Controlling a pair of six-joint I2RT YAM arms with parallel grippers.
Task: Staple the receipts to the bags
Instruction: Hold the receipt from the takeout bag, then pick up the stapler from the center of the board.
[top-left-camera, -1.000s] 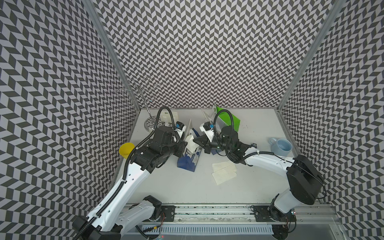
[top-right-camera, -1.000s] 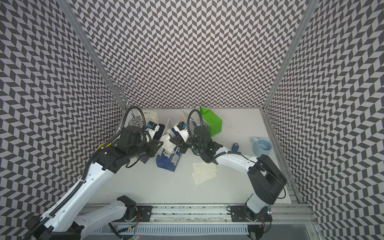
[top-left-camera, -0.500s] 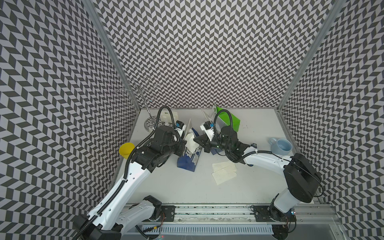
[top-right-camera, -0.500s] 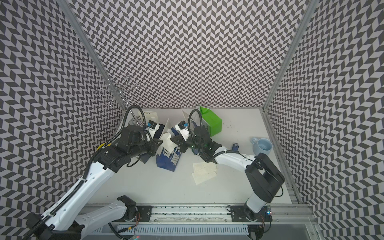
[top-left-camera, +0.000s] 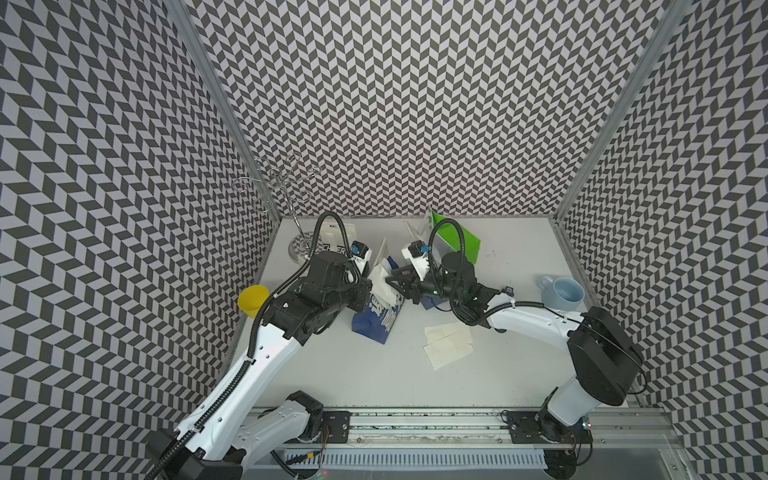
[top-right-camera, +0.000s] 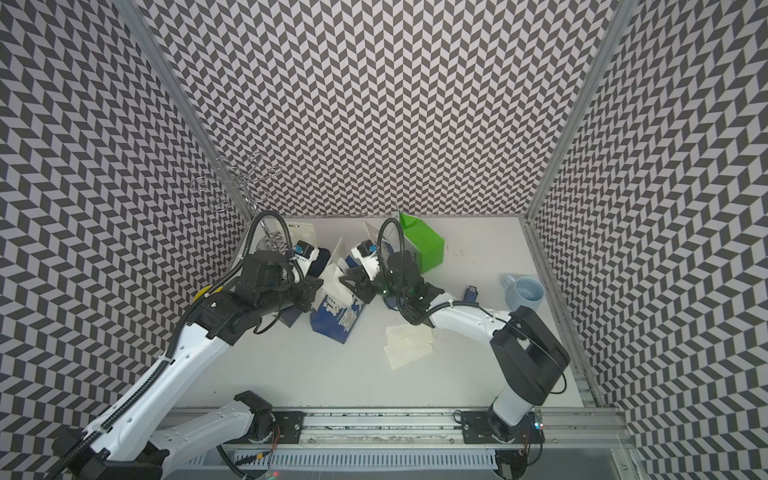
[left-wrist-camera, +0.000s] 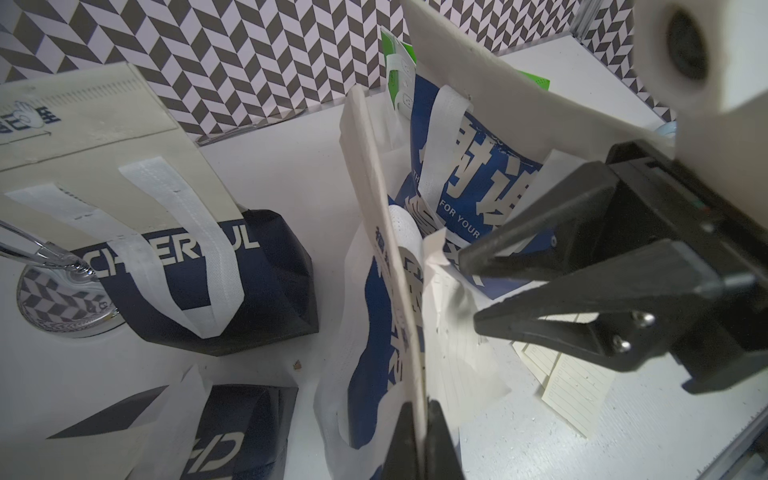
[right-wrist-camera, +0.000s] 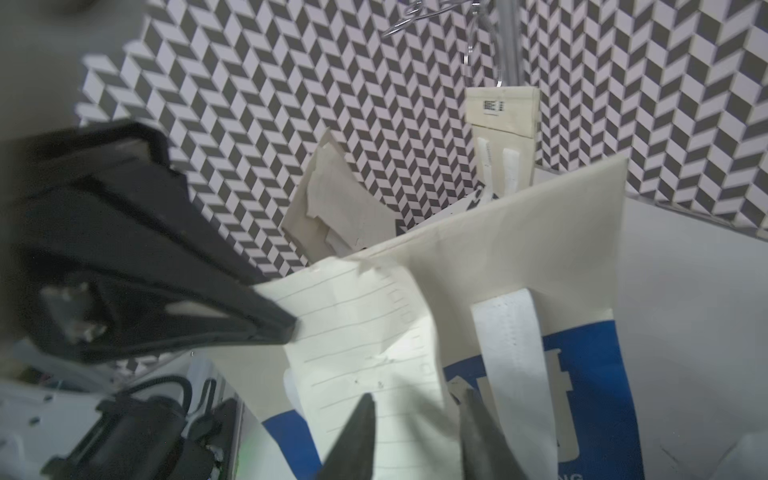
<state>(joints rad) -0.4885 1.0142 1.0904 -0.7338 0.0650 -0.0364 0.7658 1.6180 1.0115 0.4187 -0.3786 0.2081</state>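
A blue bag with white lettering stands mid-table between both arms. My left gripper is shut on the bag's cream top edge, pinching a lined receipt against it. In the right wrist view the left fingertips clamp the slip's upper corner. My right gripper is open just in front of the receipt, which hangs crumpled on the bag wall. A few loose receipts lie on the table to the right. The green bag stands at the back.
More dark blue bags stand and lie behind the left arm. A wire stand rises at the back left, a yellow cup is at the left edge, and a pale blue mug at the right. A small blue-black object lies by the right arm.
The left gripper has closed on the bag edge and receipt. The right gripper has opened and let go of the receipt. Both arms have hardly shifted.
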